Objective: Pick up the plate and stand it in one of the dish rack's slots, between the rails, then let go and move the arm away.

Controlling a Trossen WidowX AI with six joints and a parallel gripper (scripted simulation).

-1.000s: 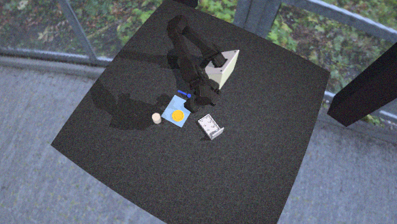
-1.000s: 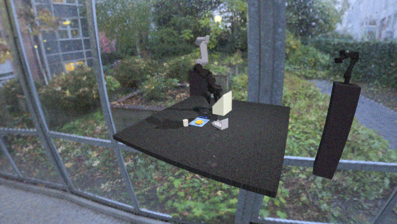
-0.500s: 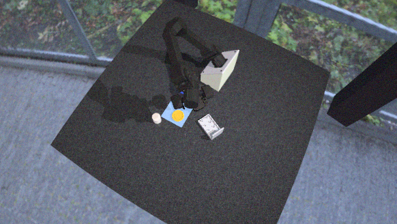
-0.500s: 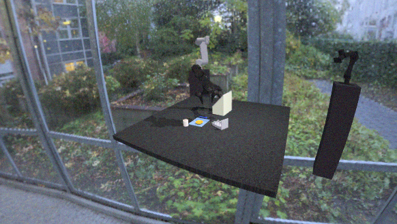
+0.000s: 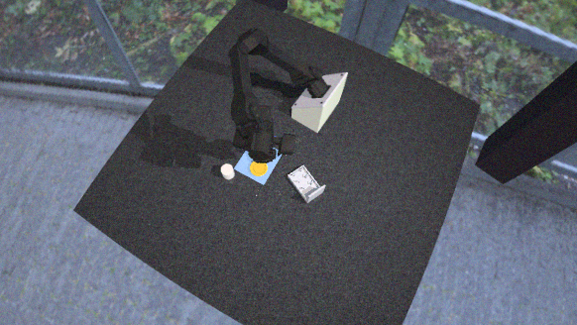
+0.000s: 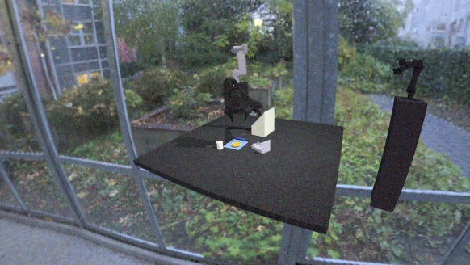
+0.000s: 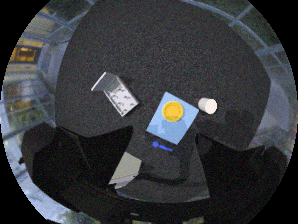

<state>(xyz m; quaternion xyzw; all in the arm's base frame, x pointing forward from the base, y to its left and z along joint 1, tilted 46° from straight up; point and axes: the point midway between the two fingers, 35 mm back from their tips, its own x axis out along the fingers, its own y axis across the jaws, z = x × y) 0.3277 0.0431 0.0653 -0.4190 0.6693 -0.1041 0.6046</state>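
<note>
The hand (image 7: 160,163) is hanging with its fingers apart and holding nothing. The plate (image 7: 173,110) is lying flat on the blue mat (image 7: 165,131) just ahead of it — not yet grasped. The rack (image 7: 115,92) is sitting ahead-left, unfilled — every step appears outstanding.
</note>
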